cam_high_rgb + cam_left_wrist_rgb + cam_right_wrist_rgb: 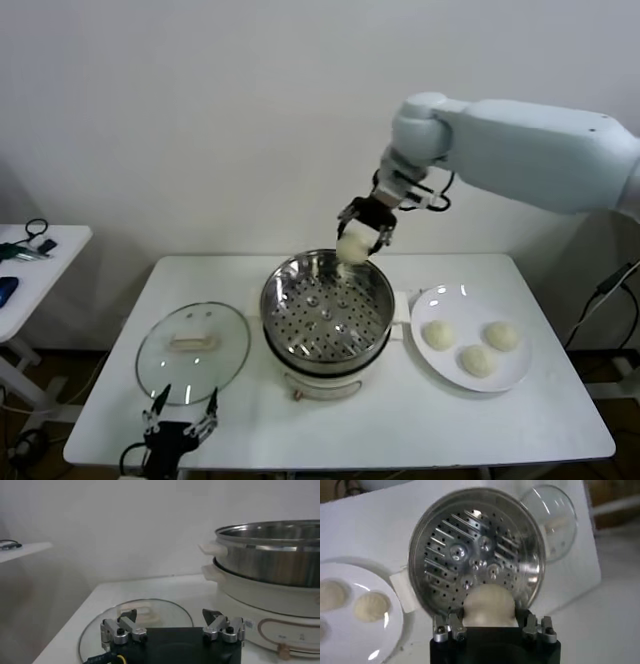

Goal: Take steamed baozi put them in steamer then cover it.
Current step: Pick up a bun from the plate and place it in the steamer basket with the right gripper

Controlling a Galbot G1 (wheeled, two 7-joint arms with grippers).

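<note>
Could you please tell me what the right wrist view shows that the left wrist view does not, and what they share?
Only the right wrist view shows the right gripper shut on a baozi above the perforated tray, plus the plate with more buns. Only the left wrist view shows the open left gripper and the steamer's cream base. Both show the steamer and the glass lid.

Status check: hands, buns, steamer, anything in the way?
Right hand shut on baozi, above steamer far rim. Left hand open, idle by cover. Three buns on plate. Tray clear.

White table (500, 420), white plate (512, 378)
</note>
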